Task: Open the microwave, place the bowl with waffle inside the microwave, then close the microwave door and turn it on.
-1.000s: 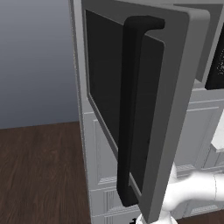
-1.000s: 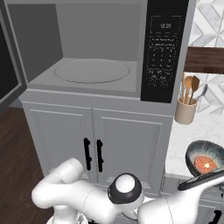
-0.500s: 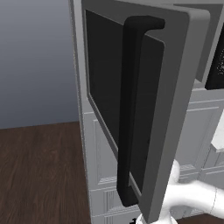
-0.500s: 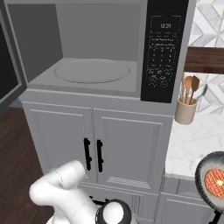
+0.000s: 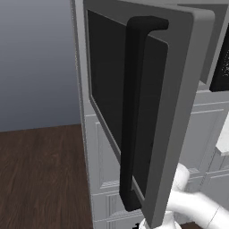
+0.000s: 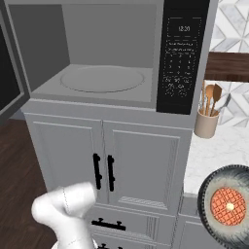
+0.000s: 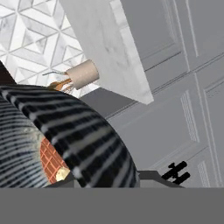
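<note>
Right now I have the bowl low in the right corner of the right base view, the waffle sitting in it with a pat of butter on top. In the hand view the bowl's ribbed wall bulges up from the lower left, hard against the camera, with a dark finger tip at its foot. I judge the fingers are pinching the rim, partly closed, though I can't see the contact itself. Carrying it by the rim leaves the waffle tilted, I think.

The microwave stands wide open at the top of that view, its turntable bare. The microwave door is swung out, filling the middle of the left base view, black handle facing me.

Room-wise, the cavity mouth looks broader than the bowl. My worries are the marble counter edge and the utensil holder just above the bowl on the way up, then the keypad panel flanking the opening.
</note>
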